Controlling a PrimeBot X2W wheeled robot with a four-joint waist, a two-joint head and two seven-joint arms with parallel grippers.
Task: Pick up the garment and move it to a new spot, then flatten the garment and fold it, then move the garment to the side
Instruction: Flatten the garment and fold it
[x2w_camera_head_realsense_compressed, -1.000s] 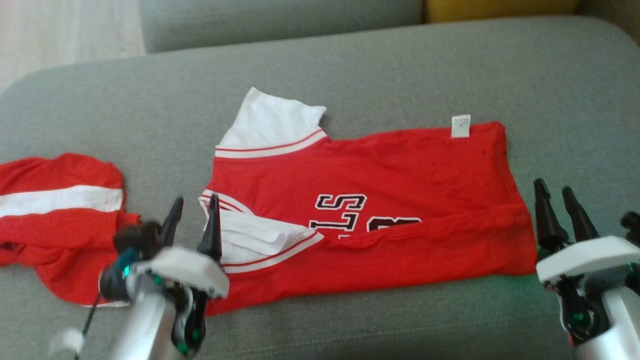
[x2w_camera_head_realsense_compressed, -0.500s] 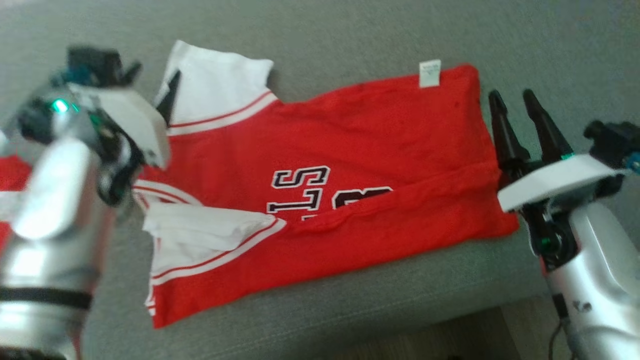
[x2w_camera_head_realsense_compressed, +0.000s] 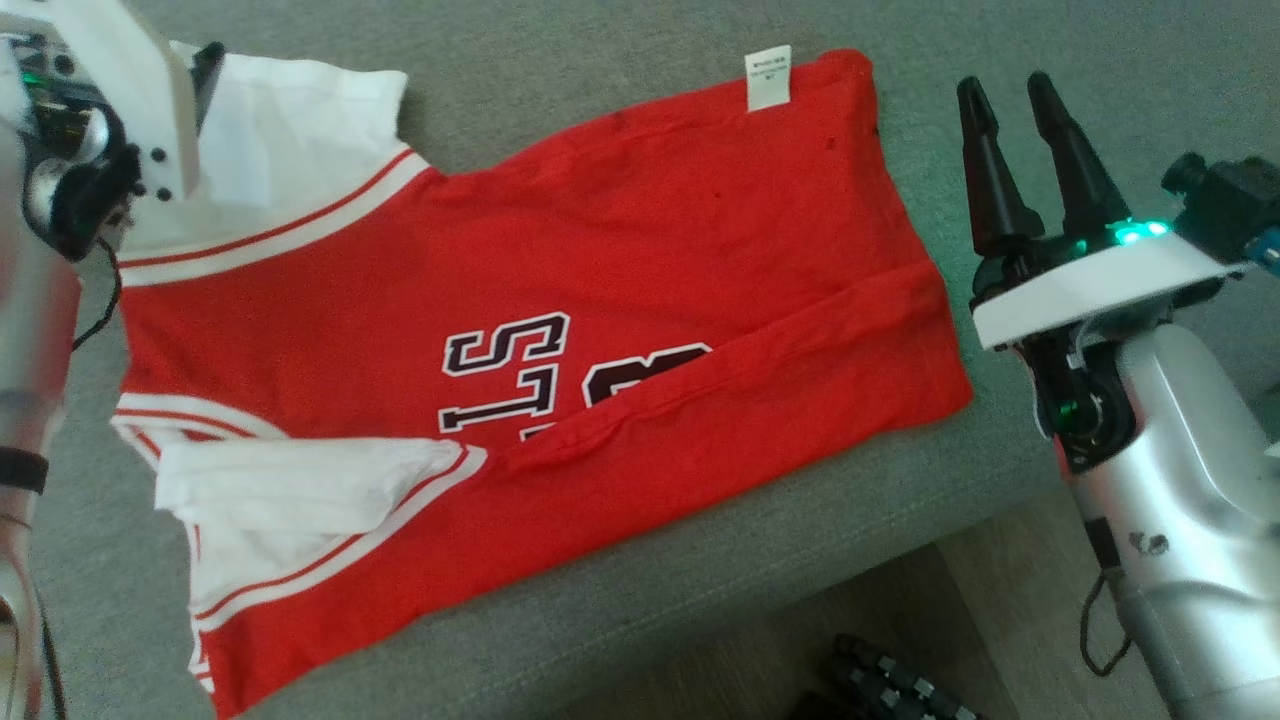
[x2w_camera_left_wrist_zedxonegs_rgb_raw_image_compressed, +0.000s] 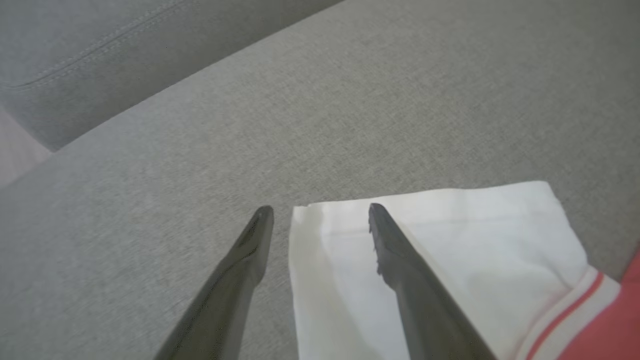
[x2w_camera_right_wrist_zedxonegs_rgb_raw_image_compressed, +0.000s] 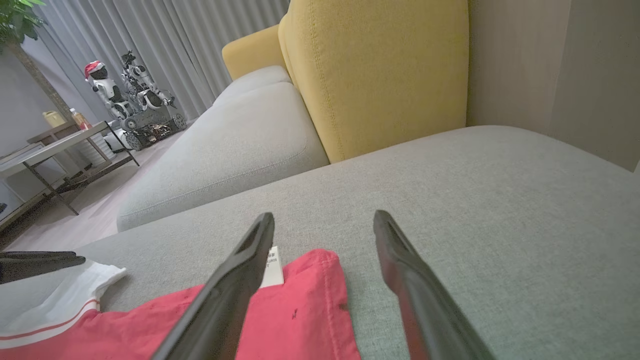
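At ten o'clock on the sofa (x2w_camera_head_realsense_compressed: 600, 40), left gripper (x2w_camera_left_wrist_zedxonegs_rgb_raw_image_compressed: 320, 210), wide and empty, has come up to straddle the garment (x2w_camera_head_realsense_compressed: 600, 250)'s far white sleeve (x2w_camera_left_wrist_zedxonegs_rgb_raw_image_compressed: 450, 240); right gripper (x2w_camera_head_realsense_compressed: 1003, 85), equally wide, flanks the hem (x2w_camera_head_realsense_compressed: 885, 200) at two o'clock. Fold grasp judged imminent.

- Red short-sleeved jersey of thin cloth (x2w_camera_head_realsense_compressed: 650, 230): matt, soft, lightly creased.
- White sleeves (x2w_camera_head_realsense_compressed: 290, 110) of the same plain cloth; printed black-and-white letters (x2w_camera_head_realsense_compressed: 510, 370), flat and smooth.
- Small white rectangular label (x2w_camera_head_realsense_compressed: 768, 78): maybe stiff woven cloth, maybe paper, cannot tell which.
- Wide grey sofa cushion (x2w_camera_head_realsense_compressed: 600, 630): coarse woven fabric, matt, finely grained.
- Upright yellow back cushion (x2w_camera_right_wrist_zedxonegs_rgb_raw_image_compressed: 375, 75): similar rough weave, no shine.
- Right gripper (x2w_camera_head_realsense_compressed: 1004, 85): fingers (x2w_camera_head_realsense_compressed: 985, 170) of matt black plastic; white wrist shell (x2w_camera_head_realsense_compressed: 1090, 285) of smooth plastic; silver forearm (x2w_camera_head_realsense_compressed: 1180, 470) glossy, like painted metal.
- Left gripper (x2w_camera_left_wrist_zedxonegs_rgb_raw_image_compressed: 320, 210): dark fingers (x2w_camera_left_wrist_zedxonegs_rgb_raw_image_compressed: 240, 280), smooth, with faint sheen.
- Pale brown wood-look floor boards (x2w_camera_head_realsense_compressed: 1000, 600): smooth.
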